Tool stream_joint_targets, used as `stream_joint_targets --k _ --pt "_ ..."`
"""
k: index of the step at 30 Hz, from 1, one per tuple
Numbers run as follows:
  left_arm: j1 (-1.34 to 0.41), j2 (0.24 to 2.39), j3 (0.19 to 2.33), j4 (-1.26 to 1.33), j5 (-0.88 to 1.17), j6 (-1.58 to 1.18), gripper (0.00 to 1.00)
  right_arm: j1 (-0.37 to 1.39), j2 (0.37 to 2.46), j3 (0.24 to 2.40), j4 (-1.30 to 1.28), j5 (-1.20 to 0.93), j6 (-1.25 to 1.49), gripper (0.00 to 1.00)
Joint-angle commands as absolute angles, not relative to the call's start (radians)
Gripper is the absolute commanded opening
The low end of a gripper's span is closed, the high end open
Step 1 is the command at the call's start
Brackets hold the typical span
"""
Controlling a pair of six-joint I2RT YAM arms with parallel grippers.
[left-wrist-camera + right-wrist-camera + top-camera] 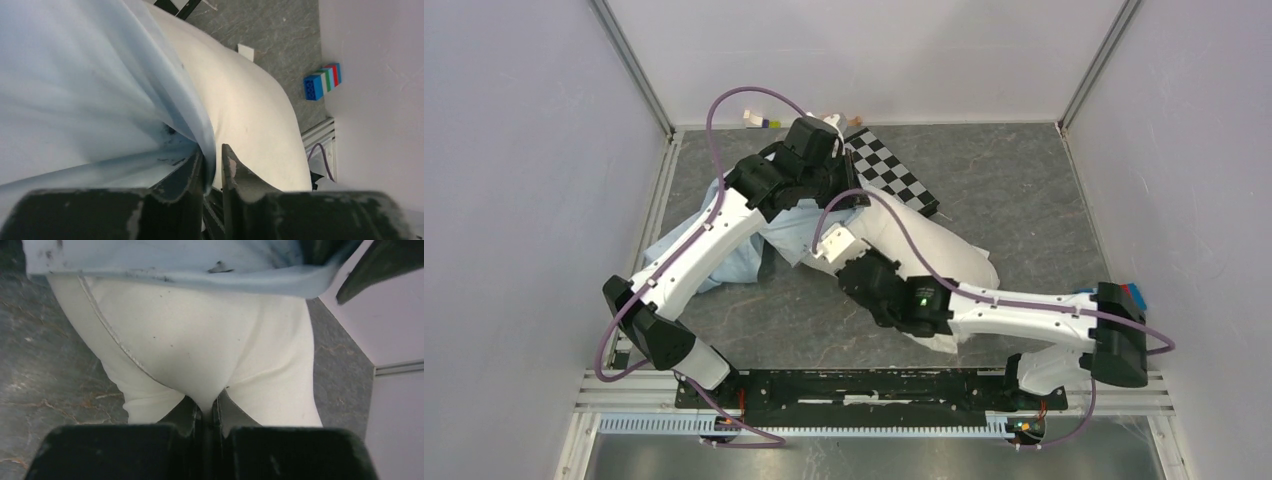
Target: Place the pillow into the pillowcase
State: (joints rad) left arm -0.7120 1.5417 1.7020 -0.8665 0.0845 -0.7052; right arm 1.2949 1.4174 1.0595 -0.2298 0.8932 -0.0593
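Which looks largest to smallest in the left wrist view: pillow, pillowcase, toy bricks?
1. pillowcase, though it is nearest the camera, so its lead is unsure.
2. pillow.
3. toy bricks, clearly smallest.

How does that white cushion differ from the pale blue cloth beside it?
The pillow is cream-white; the pillowcase is pale blue. The pillow is plump and rounded; the pillowcase is thin and wrinkled. The right gripper pinches the pillow's fabric, while the left gripper is slightly open around the pillowcase's edge. Both are soft cloth, touching each other on the grey table.
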Motion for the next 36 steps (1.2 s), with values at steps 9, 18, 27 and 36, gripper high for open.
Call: stream_joint_targets --k 9,18,27,36 --pt "-0.727 1.397 1.903 -0.871 -0.04 -0.536 0.89 1.054 1.271 1.275 -0.3 0.51 0.113 0.0" --pt "-0.727 1.047 1.358 -0.803 -0.388 -0.561 0.87 0.951 1.287 1.331 -0.315 0.396 0.151 0.0" --pt "-0.727 1.084 1.15 -0.711 -0.517 -0.55 0.86 0.943 1.282 1.316 -0.293 0.378 0.159 0.0" --pt "-0.727 1.238 1.115 -0.605 -0.729 -0.587 0.81 0.94 1.277 1.327 -0.288 0.354 0.163 0.0"
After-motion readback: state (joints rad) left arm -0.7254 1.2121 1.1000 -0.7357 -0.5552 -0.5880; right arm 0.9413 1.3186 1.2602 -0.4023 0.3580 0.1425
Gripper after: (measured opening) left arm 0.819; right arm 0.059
